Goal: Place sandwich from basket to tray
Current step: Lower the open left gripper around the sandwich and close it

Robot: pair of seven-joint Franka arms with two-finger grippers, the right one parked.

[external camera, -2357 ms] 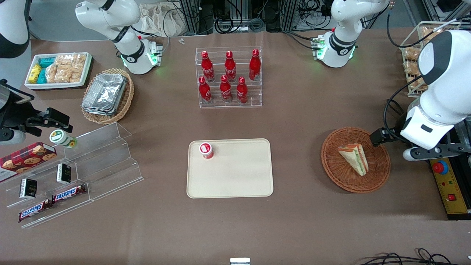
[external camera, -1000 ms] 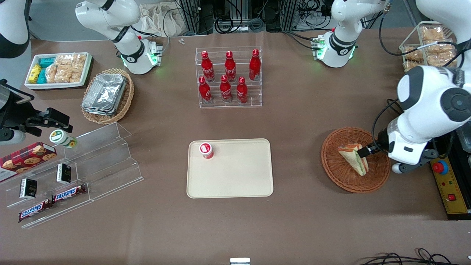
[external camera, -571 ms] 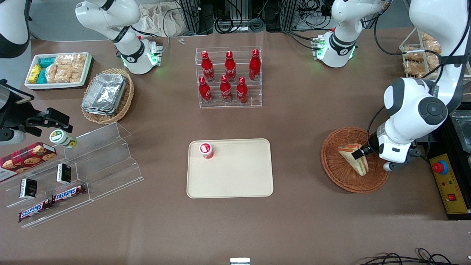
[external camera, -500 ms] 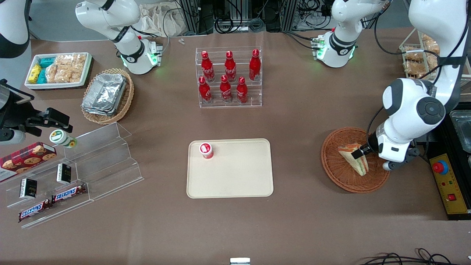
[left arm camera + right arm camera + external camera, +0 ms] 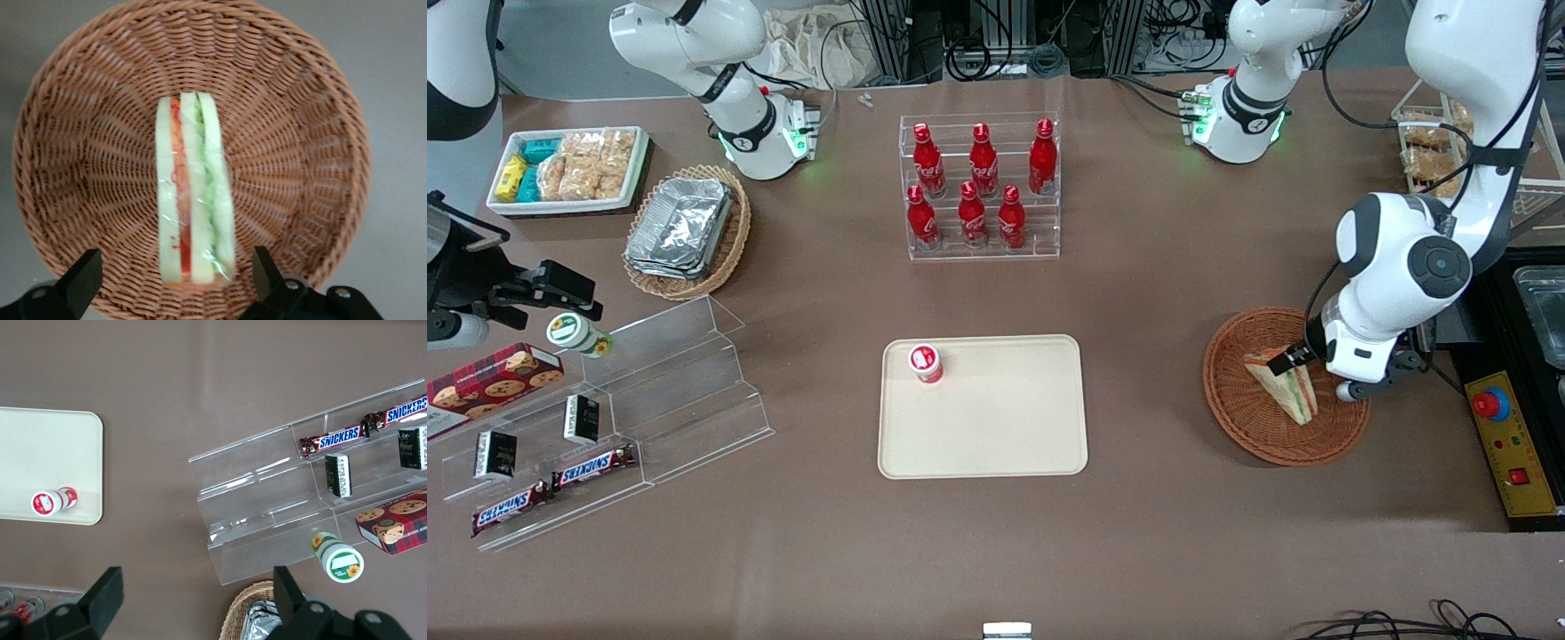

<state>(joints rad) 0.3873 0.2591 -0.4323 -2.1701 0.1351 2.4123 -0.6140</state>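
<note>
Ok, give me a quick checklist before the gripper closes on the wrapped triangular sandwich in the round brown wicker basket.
1. Gripper fingers open: ok, spread wide in the wrist view.
2. Fingers straddle the wrapped triangular sandwich: ok, one on each side of its wide end.
3. Sandwich lies in the round reddish-brown wicker basket: ok, near the middle.
4. Fingers low enough to grip: cannot tell.
5. Cream rectangular plastic tray has room: ok, only a small red-and-white bottle stands in one corner.
</note>
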